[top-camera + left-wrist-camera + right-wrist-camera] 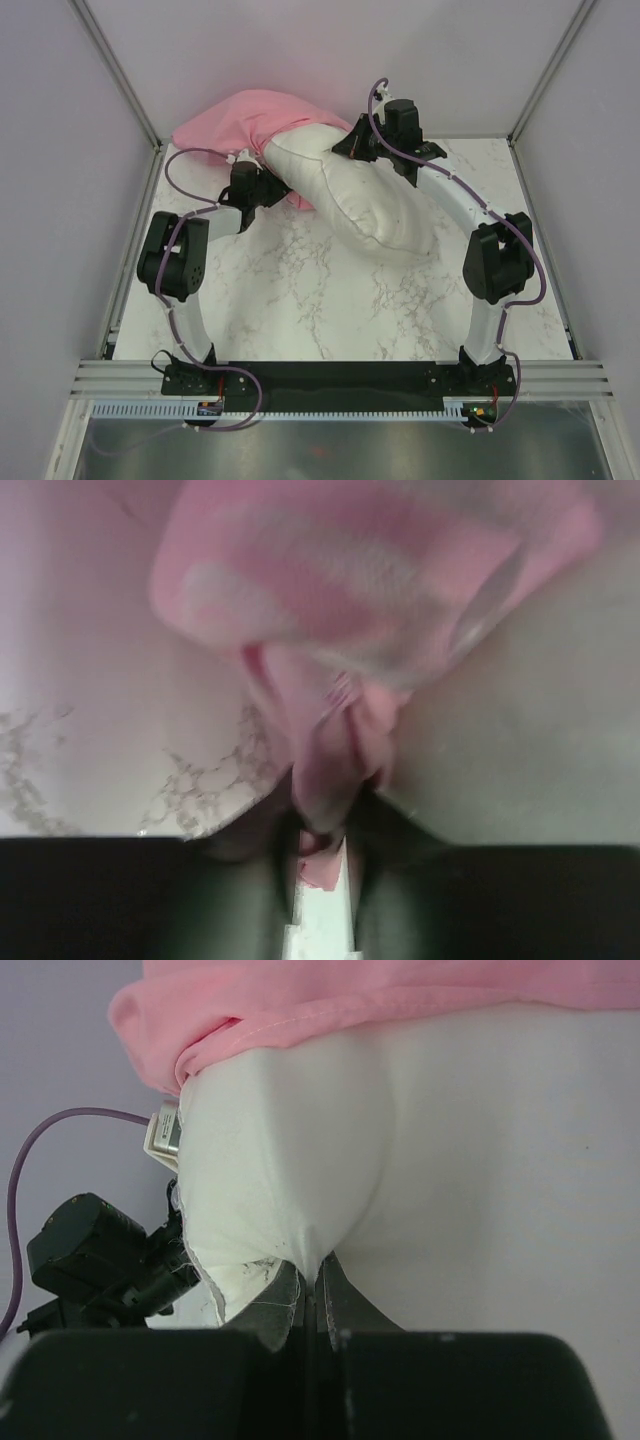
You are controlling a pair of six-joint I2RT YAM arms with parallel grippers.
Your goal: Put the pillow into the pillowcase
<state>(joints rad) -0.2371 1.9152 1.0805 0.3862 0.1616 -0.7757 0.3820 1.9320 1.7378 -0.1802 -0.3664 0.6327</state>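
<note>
The white pillow (365, 200) lies slantwise on the marble table, and its far end sits inside the mouth of the pink pillowcase (250, 115), which is bunched at the back left. My right gripper (352, 148) is at the pillow's far right side, shut on a pinch of its white cover (300, 1160). In the right wrist view the pillowcase's hem (300, 1015) crosses just above that pinch. My left gripper (268, 190) is at the near edge of the pillowcase mouth. A fold of the pink fabric (325, 750) is squeezed between its fingers (375, 830).
The marble table (300, 300) runs from the pillow to the arm bases. Grey walls close in the back and both sides, and the pillowcase lies against the back wall. The left arm's small wrist camera shows at the pillow's edge, above the arm's black wrist (95, 1250).
</note>
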